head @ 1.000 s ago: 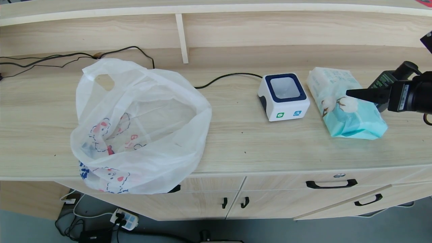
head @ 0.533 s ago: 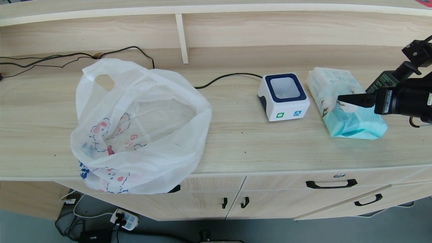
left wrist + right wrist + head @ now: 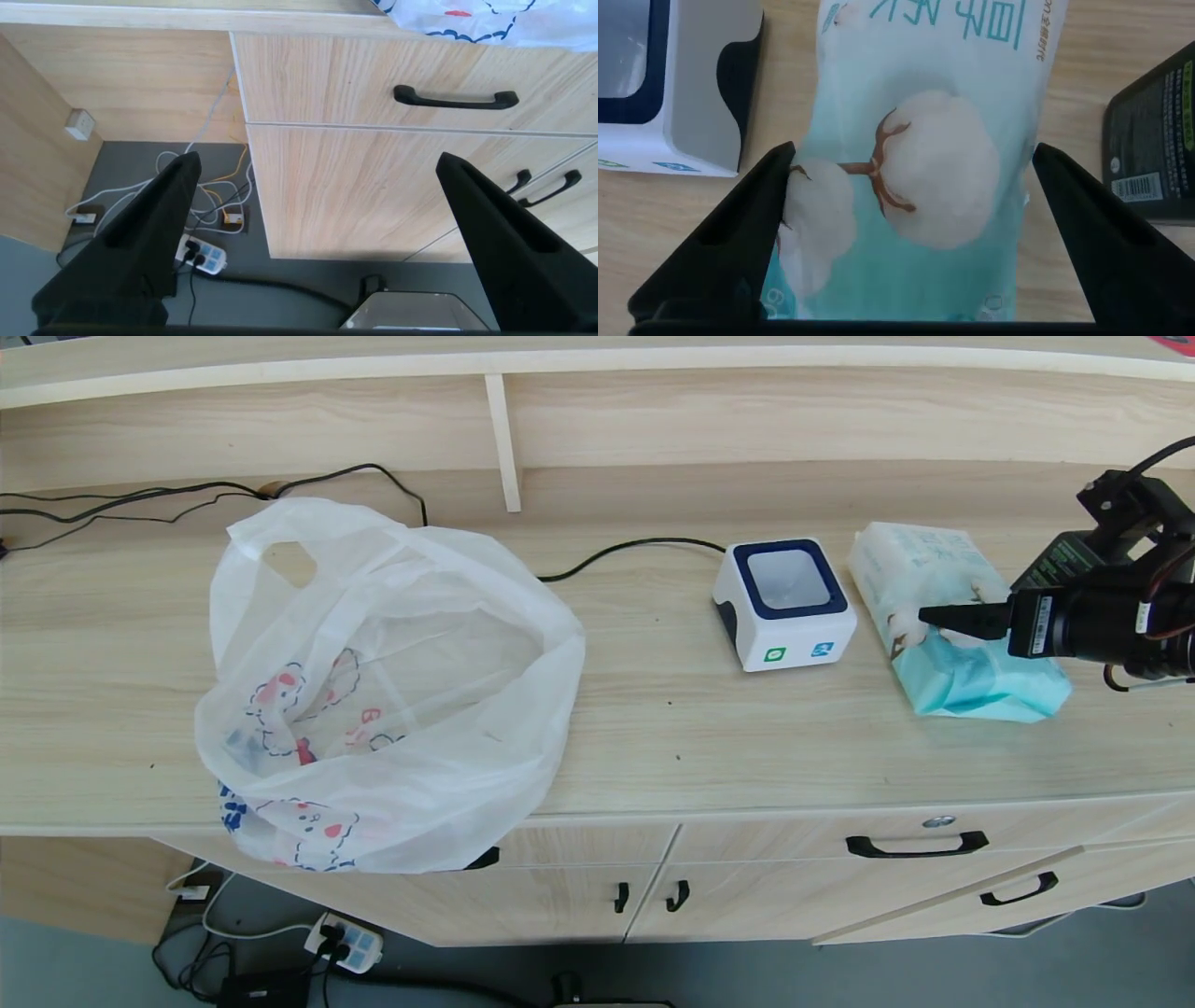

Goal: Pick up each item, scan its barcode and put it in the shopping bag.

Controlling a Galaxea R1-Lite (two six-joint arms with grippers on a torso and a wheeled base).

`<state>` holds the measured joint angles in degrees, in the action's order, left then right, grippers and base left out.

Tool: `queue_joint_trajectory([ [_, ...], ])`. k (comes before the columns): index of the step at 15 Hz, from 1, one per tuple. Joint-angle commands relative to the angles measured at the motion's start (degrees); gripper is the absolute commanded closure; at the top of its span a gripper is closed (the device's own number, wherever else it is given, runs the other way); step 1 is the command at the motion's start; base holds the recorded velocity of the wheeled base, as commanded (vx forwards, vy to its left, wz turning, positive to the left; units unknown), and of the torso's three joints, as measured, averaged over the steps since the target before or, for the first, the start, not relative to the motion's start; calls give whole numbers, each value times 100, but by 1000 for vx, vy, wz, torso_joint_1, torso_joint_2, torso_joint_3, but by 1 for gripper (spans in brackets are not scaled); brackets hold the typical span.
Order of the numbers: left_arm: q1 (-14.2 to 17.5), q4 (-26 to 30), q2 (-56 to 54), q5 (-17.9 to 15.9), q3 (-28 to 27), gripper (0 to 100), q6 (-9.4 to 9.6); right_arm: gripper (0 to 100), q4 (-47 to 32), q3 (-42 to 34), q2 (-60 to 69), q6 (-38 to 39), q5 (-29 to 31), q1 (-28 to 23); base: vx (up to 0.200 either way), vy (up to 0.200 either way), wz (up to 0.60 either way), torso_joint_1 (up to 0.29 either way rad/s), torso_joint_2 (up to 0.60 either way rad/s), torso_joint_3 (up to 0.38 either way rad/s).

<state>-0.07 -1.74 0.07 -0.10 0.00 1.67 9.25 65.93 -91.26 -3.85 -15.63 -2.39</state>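
A teal and white tissue pack (image 3: pixel 952 658) lies flat on the wooden counter (image 3: pixel 672 728), just right of the white and blue barcode scanner (image 3: pixel 784 602). My right gripper (image 3: pixel 934 616) hovers over the pack's middle, open. In the right wrist view its fingers straddle the pack (image 3: pixel 943 56), one on each long side, with the scanner (image 3: pixel 673 84) beside it. The white shopping bag (image 3: pixel 373 691) stands open at the counter's left. My left gripper (image 3: pixel 318 243) hangs open below counter height, facing the drawer fronts, holding nothing.
A dark box lies to the right of the tissue pack, also seen as the dark box (image 3: pixel 1158 140) from the right wrist. Black cables (image 3: pixel 616 553) run along the back of the counter. Drawers with black handles (image 3: pixel 455 97) sit below the counter.
My right gripper has moved left over the tissue pack and come down closer to it. The pack, scanner and bag have stayed put.
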Motion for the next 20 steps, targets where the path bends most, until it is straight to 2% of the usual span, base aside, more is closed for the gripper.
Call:
queue_joint_trajectory([
  [1,-1,-1,1,1,0,0,0,0,-2,-1,-103,-54,25,-60,0,0,0,0,0,0],
  [4,-1,-1,1,1,0,0,0,0,15,25,-287,-318,-2,-86,0,0,0,0,0,0],
  [9,-1,-1,1,1,0,0,0,0,15,69,-516,-397,-2,169,0,0,0,0,0,0],
  [11,-1,-1,1,1,0,0,9,0,261,8,-621,-371,7,169,0,0,0,0,0,0],
  [12,-1,-1,1,1,0,0,9,100,323,-27,-621,-344,7,169,0,0,0,0,0,0],
  [16,-1,-1,1,1,0,0,0,100,446,-159,-384,-292,-10,177,0,0,0,0,0,0],
  [20,-1,7,1,1,0,0,-9,100,472,-493,636,-292,-2,283,0,0,0,0,0,0],
])
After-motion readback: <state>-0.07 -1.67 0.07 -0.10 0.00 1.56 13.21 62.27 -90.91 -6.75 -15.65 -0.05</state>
